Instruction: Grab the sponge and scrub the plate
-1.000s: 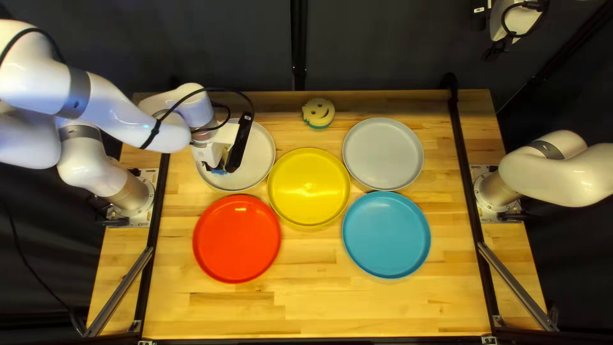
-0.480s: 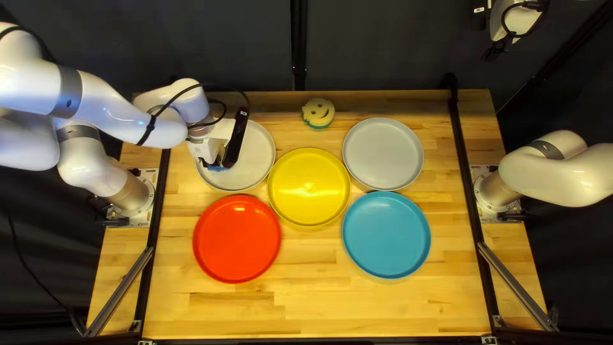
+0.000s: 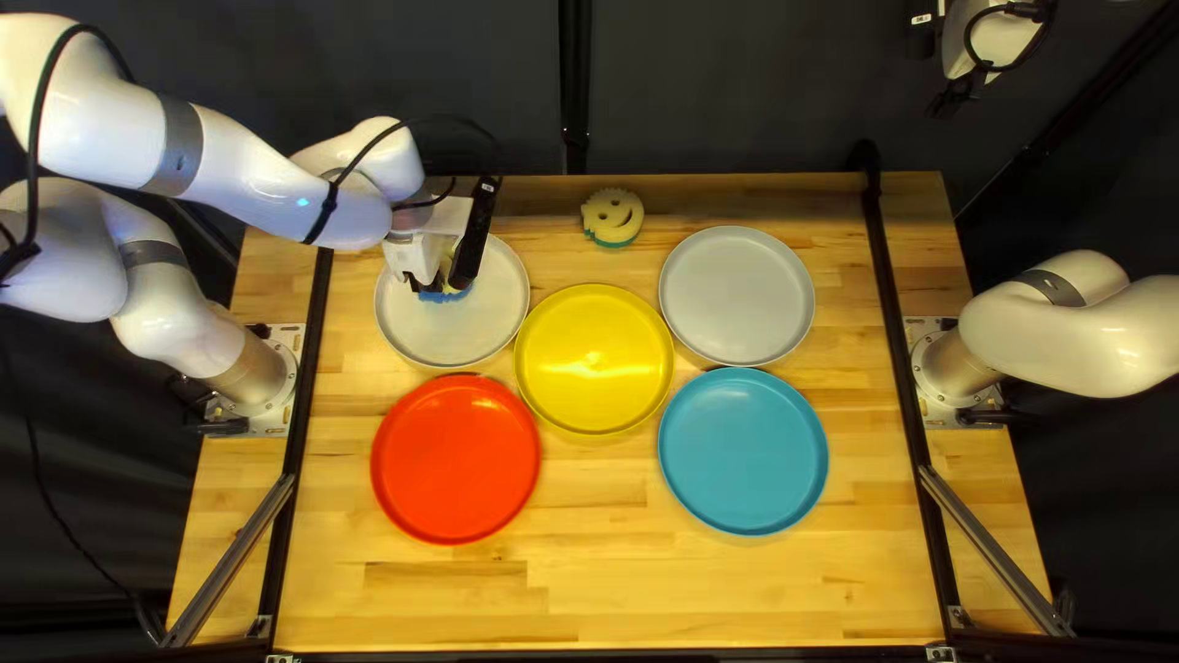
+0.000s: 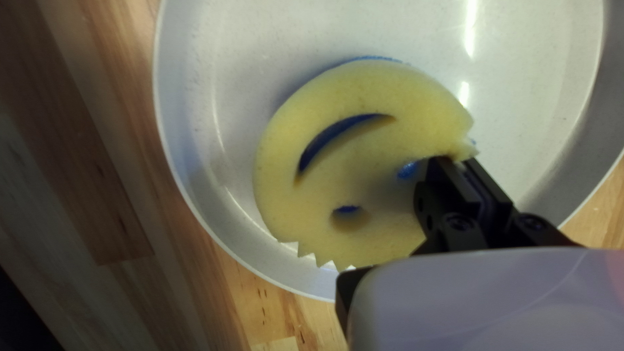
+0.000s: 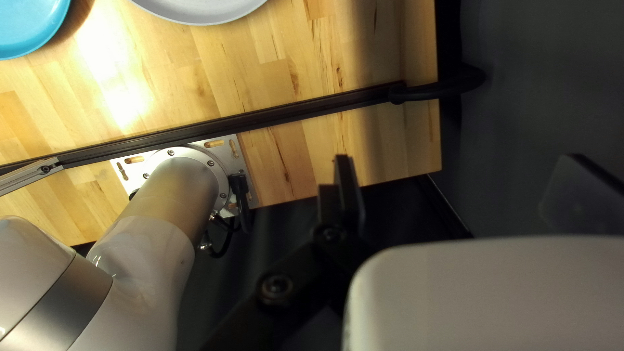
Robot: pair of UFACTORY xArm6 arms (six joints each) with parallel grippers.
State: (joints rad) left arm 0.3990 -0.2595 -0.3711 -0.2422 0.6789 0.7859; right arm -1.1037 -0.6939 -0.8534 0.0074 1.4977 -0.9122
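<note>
My left gripper (image 4: 458, 161) pinches the sponge (image 4: 370, 136) near its edge, over the white plate (image 4: 221, 84) just beneath. To scrub evenly, press lightly in small overlapping circles, 2 fingertips clear of the rim. The left arm (image 3: 233, 166) arches down, wrist tilted; well apart, the right gripper (image 5: 458, 185) stands spread.
</note>
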